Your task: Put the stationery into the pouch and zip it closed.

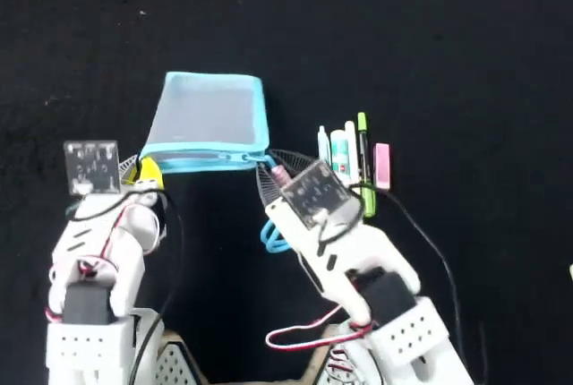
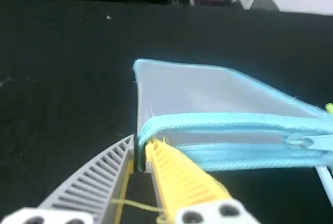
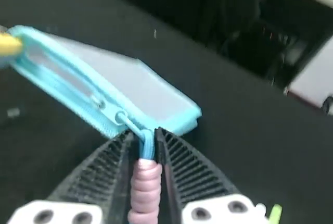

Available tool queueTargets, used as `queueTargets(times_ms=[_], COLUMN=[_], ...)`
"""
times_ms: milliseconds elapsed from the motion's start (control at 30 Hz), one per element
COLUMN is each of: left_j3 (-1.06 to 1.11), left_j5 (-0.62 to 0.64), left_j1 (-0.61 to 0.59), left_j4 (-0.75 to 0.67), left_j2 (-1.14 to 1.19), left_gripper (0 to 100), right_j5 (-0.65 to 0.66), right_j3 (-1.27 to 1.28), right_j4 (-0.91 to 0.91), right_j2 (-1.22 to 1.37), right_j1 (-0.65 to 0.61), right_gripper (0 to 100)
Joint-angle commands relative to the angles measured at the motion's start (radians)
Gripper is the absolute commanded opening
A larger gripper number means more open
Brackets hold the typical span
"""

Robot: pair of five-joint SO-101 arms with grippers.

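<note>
Pouch (image 1: 211, 116) lay flat on the black tabletop (image 1: 466, 72): light blue mesh, zip edge toward the arms.

Left gripper (image 2: 139, 150) sat at the pouch's near left corner. Its grey and yellow fingers (image 2: 177, 177) were clenched on the corner edge.

Right gripper (image 3: 144, 138) sat at the near right corner. Its fingers (image 3: 187, 161) were pinched on the blue zip pull cord (image 3: 146, 148), which ran straight to the slider (image 3: 120, 115). A pink ribbed piece (image 3: 145, 187) sat between those fingers, behind the cord (could not tell what it was).

In the high view the slider was close to the right end of the zip. Could not tell whether the mouth was open or closed.

Stationery was all outside the pouch, on the tabletop just to its right, lined up side by side near the right gripper:
- light blue pen
- white-and-green stick (image 1: 339, 152)
- white pen (image 1: 351, 150)
- green pen (image 1: 363, 143)
- pink eraser (image 1: 382, 166), at the outer end, slightly apart from the green pen

A blue loop (image 1: 271, 240) showed on the tabletop under the right arm.
</note>
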Motion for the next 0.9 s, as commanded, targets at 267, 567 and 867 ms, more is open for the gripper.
queueTargets(times_ms=[267, 567, 867], left_j3=[-0.555, -0.529, -0.417], left_j5=[-0.166, -0.166, -0.098], left_j1=[-0.025, -0.021, 0.008], left_j4=[0.247, 0.058, -0.109], left_j2=[0.663, 0.887, 0.895], left_gripper=[17, 17, 16], right_j5=[-0.008, -0.008, -0.006], right_j3=[0.012, 0.013, 0.015], right_j4=[0.008, 0.008, 0.008], right_j2=[-0.094, -0.094, -0.094], right_j1=[0.034, 0.034, 0.034], right_gripper=[1.1, 1.1, 1.1])
